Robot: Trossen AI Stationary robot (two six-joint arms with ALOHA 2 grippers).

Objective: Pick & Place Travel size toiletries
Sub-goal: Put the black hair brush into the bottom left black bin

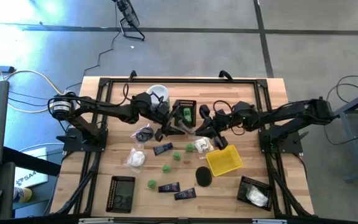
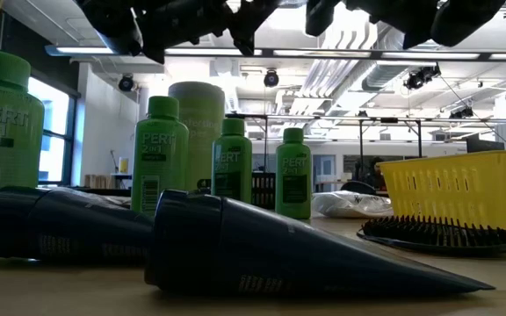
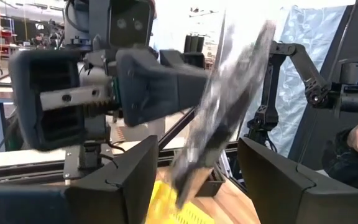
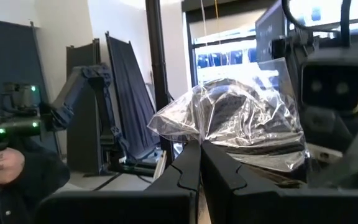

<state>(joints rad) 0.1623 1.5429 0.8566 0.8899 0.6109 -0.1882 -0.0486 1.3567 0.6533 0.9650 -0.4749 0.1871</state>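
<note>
High view layout: both arms meet over the table centre.
Left gripper (image 1: 166, 129): centre-left, fingers part open; clear bag (image 3: 222, 106) hangs between them, contact not discernible.
Right gripper (image 4: 199, 163): at 3 o'clock of the left gripper, fingers pinched together on the bag's edge, bag raised off the table.
Green bottles (image 1: 177, 156): loose at 6 o'clock of the grippers.
Navy tubes (image 1: 169, 186): toward the 6 o'clock table edge.
White packet (image 1: 135, 158): at 7 o'clock.
Yellow basket (image 1: 224, 160): at 4 o'clock.
</note>
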